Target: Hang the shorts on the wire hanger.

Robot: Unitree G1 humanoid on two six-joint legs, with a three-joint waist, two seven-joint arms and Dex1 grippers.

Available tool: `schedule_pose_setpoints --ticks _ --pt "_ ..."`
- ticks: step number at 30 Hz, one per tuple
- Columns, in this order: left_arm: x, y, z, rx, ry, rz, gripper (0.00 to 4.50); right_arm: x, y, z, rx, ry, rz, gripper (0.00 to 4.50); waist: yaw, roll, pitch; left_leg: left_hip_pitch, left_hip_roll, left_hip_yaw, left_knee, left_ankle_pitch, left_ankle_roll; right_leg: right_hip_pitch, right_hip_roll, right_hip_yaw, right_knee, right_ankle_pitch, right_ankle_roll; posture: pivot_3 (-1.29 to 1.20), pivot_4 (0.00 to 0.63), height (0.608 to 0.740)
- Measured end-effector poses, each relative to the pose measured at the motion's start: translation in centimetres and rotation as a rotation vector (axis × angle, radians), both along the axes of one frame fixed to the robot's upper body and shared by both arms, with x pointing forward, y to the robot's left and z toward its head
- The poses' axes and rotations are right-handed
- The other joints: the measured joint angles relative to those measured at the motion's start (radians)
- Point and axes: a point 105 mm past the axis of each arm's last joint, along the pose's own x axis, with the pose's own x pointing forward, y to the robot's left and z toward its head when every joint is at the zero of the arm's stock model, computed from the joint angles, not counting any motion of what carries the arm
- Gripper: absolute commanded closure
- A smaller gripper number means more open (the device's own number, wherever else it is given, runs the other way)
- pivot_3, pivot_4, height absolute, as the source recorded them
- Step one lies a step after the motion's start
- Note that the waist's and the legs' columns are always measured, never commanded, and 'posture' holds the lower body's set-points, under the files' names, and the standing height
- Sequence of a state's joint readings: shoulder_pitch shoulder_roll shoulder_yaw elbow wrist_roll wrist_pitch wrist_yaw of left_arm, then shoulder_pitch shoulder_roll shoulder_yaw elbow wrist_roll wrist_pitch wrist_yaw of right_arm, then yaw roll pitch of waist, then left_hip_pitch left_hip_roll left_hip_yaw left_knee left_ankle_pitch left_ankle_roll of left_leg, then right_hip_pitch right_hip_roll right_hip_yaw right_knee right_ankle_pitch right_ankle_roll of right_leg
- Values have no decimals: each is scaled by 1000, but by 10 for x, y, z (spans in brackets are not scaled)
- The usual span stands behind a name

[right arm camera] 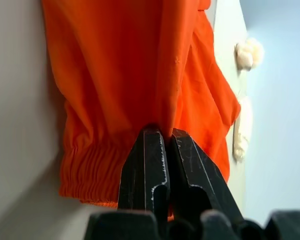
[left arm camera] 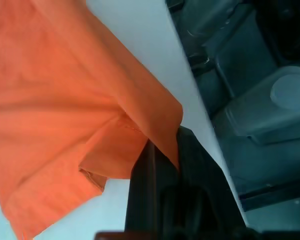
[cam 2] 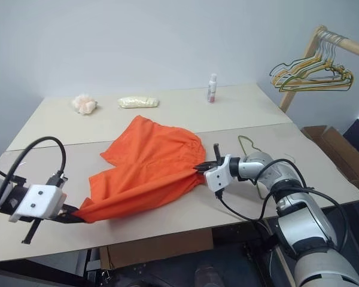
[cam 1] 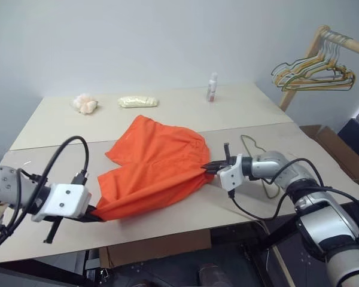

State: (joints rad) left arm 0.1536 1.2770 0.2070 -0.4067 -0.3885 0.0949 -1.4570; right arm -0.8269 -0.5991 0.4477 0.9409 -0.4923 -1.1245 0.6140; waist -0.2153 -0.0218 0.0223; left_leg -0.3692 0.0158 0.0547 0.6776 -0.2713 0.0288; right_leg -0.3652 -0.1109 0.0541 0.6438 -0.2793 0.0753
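Across the middle of the pale beige counter (cam 1: 239,110) lie the bright orange soft fabric shorts (cam 1: 155,164), stretched between the two arms. The left claw (cam 1: 97,214) is clamped shut on a fabric corner at about seven o'clock of the cloth, right at the counter's near edge; the right claw (cam 1: 212,167) is pinched shut on the gathered elastic waistband at about three o'clock. The thin dark wire hanger (cam 1: 251,146) lies flat on the counter just behind the right arm, partly hidden by it, at about three o'clock of the shorts.

Both claws are occupied, so neither can take the hanger without letting go of the cloth; that is the first hazard as I judge it. Each grip is a narrow pinch on an edge, and soft fabric under tension could slip free, most likely at the left corner, which would then drop off the counter's edge. The right arm's black cable (cam 1: 251,212) and its wrist sit close to the hanger, so a sweep could snag the wire or push it toward the counter's right edge. A small white bottle (cam 1: 212,86) at twelve o'clock and two pale cloth bundles (cam 1: 85,103) stand well apart.
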Motion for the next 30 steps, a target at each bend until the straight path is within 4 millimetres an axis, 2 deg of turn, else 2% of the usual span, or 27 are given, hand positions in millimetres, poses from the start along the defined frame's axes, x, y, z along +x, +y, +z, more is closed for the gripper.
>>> schedule_pose_setpoints --ticks 5,12,16,22,30 --pt "-16 -18 -9 -19 30 16 4479 -13 -12 -10 -19 -23 5 4500 11 0 0 0 0 0 0 0 0 0 0 0 -3 0 0 -105 0 740" --pt "-21 -26 -15 -22 13 64 4479 -39 -32 -14 -4 -53 -18 4500 14 0 0 1 0 0 0 0 0 1 0 0 -5 0 -1 -118 3 740" --pt "-25 -21 -21 6 23 64 4479 -58 -34 -21 11 -19 -31 4500 12 0 0 1 0 1 0 0 0 2 0 1 -6 -1 -1 -126 6 740" --pt "-25 -14 -25 39 8 48 4479 -78 -25 -28 26 28 -57 4500 21 0 0 2 1 1 0 -1 0 3 1 0 -9 -1 -1 -132 7 740" --pt "-35 1 -33 100 38 -12 4479 -94 -18 -30 19 50 -68 4500 49 0 1 2 1 1 0 -2 1 5 1 -1 -12 -1 -1 -133 17 740"
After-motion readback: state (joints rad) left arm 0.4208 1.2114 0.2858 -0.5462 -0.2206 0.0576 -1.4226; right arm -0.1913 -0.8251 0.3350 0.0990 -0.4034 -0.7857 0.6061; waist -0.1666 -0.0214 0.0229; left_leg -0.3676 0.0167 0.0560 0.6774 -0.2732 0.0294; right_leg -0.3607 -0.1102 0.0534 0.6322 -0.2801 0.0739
